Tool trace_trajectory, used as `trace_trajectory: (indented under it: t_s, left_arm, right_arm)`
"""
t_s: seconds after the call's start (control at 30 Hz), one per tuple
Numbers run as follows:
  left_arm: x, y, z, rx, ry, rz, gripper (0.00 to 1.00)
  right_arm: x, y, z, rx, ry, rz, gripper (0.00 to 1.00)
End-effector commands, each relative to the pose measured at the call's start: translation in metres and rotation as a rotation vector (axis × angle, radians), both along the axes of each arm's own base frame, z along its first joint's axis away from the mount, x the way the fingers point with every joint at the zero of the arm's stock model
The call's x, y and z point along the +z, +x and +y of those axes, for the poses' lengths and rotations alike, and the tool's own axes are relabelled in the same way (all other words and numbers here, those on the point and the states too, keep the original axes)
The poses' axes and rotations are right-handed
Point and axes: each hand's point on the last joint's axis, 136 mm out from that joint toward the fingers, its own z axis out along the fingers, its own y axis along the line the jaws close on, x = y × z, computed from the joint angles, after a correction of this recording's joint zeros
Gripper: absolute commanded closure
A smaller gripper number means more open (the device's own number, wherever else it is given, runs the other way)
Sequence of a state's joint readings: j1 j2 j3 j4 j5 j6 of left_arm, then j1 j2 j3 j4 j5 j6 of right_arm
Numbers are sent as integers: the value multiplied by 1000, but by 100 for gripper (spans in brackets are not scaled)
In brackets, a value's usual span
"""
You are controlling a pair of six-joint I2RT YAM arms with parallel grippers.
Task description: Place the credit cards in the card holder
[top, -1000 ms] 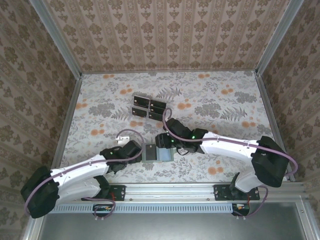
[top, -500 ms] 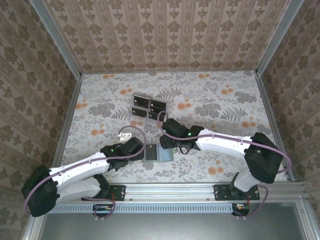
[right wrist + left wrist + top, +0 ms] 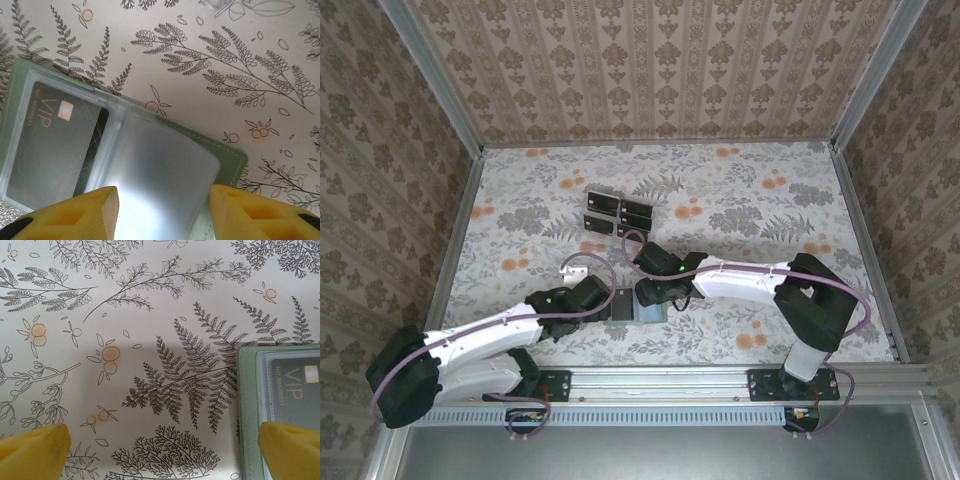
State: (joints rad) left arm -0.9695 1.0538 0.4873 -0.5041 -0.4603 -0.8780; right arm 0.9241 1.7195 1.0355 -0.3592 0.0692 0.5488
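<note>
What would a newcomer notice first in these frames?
The open grey-green card holder at the table's near edge, with one black VIP card already in a clear pocket and the right gripper poised open over the empty pocket beside it. Farther back, a cluster of black cards waits mid-table on the busy floral cloth.
</note>
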Motion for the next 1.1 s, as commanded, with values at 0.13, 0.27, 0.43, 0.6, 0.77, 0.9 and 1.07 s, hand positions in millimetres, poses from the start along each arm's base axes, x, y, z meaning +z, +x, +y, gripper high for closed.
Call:
trace_trajectory:
  t_s: [0.13,0.27,0.43,0.6,0.77,0.9,1.07]
  left_arm:
    - [0,0,-1,4,-13,-8,0]
    - [0,0,-5,-4,-22,-2,0]
    - [-3,-2,-8,-11,-28,2,0]
    - [-7,-4,-10,-14,-31,8,0]
    - [-9,-7,-10,-15,-39,7,0]
    - [-10,-8,-12,-20,-54,1,0]
    - [-9,-9,-14,-32,-62,-4,0]
  right_arm:
    - [-10,2,8,17,-16,15,48]
    - [-19,3,7,14,-32,27,48]
    - [-29,-1,8,8,-19,56,47]
    - [-31,-4,10,-17,44,90,49]
    - [-28,-6,15,-55,152,144,52]
    - [-21,-7,23,-75,244,179,53]
    - [-10,-8,34,-80,320,202,50]
